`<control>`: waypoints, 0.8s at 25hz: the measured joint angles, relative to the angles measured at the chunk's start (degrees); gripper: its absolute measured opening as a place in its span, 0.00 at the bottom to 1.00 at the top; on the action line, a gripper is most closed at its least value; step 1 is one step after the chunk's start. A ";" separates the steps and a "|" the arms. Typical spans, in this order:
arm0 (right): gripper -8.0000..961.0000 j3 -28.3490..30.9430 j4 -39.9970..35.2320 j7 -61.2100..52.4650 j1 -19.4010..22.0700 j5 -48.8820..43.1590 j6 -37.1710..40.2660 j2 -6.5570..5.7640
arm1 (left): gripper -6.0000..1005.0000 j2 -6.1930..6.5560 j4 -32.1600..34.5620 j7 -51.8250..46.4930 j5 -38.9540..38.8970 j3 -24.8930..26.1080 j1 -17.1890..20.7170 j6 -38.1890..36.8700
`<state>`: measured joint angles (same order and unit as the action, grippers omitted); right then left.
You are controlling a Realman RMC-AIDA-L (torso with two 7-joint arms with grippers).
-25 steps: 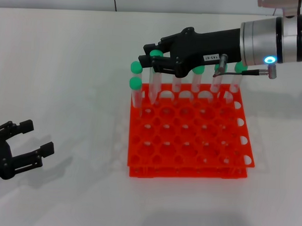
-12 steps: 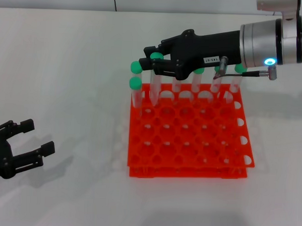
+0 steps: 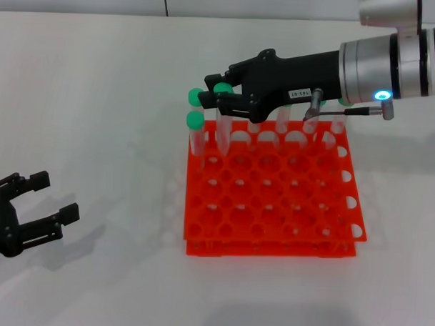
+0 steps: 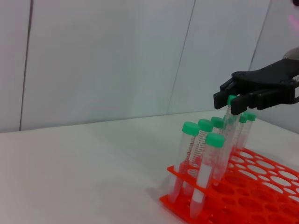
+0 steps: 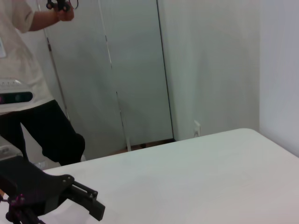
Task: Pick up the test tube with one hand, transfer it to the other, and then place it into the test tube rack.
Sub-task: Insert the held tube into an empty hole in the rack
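The right gripper reaches in from the right, its silver arm held roughly level above the far row of the test tube rack, a blue light glowing on the wrist. Its black fingers sit around the green cap of the test tube, which stands upright in a hole near the rack's far-left corner; whether the fingers press the cap or merely flank it cannot be told. In the left wrist view the same gripper hangs just over the tube tops, one cap showing between its fingers.

Other green-capped tubes stand along the rack's far row and at its left edge, close beside the held one, so room around the fingers is tight there. The near rows of holes stand vacant.

The left gripper rests low at the near-left, well apart from the rack, its fingers spread and holding nothing. Bare white table lies between it and the rack's left edge.
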<state>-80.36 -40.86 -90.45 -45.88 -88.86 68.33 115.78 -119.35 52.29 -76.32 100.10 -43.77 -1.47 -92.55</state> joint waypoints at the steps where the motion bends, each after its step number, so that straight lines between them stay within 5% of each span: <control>1: 0.32 -0.21 0.00 0.02 0.00 0.00 -0.21 0.03 | 0.85 0.00 0.00 0.01 0.00 0.00 -0.01 0.00; 20: 0.33 -0.86 0.13 0.10 0.01 0.09 -0.93 0.26 | 0.85 0.08 0.00 -0.10 0.00 0.00 -0.23 0.09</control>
<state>-81.22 -40.73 -90.35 -45.87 -88.78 67.39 116.04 -119.27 52.29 -76.42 100.10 -43.77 -1.70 -92.46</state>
